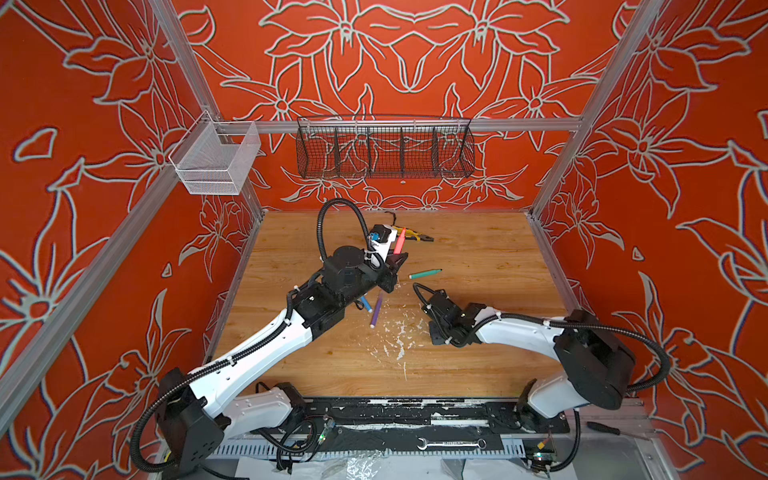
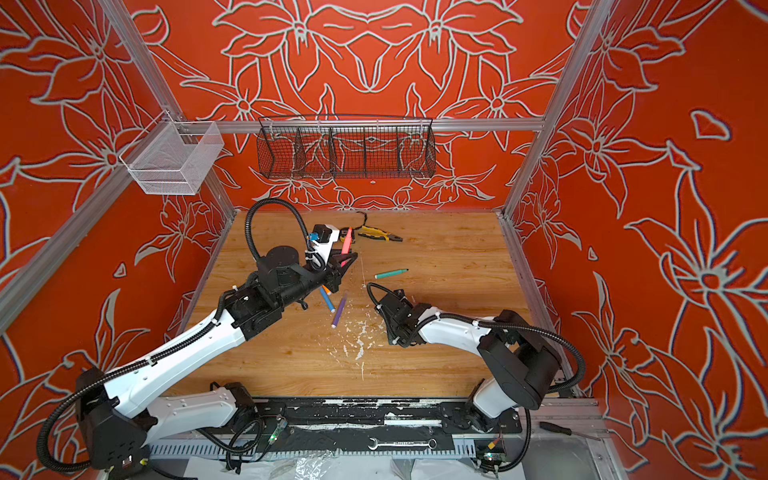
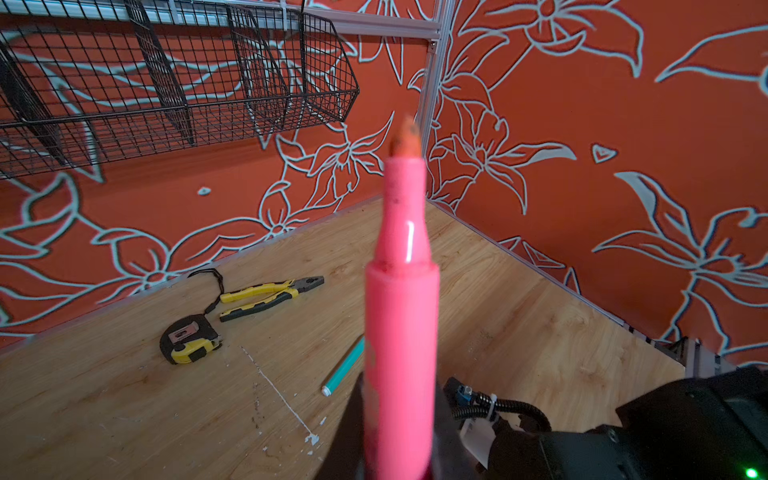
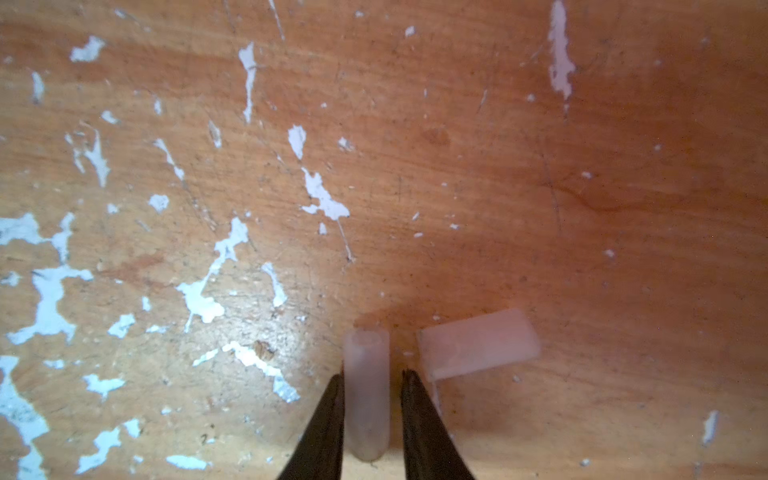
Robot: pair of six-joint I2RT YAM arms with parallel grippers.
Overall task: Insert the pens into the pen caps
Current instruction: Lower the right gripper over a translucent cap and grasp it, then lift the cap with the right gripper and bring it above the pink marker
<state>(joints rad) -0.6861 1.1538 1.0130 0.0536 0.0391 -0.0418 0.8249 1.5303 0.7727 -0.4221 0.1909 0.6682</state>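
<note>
2 top views share the whole table (image 1: pixel 478 249) from above; wrist cameras sit close.

Left wrist view: pink-red plastic marker pen (image 3: pixel 401 316) tip blurred, lower end cut off at frame edge; teal-green marker pen (image 3: pixel 347 365) half hidden behind it. In a top view, blue marker pen (image 1: pixel 366 303) partly under left arm (image 1: pixel 270 345).

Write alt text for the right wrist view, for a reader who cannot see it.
Two dark tips of the right pincer straddle a clear pen cap lying on the wooden table. A second clear cap lies close beside it. White flecks scatter across the wood.
</note>
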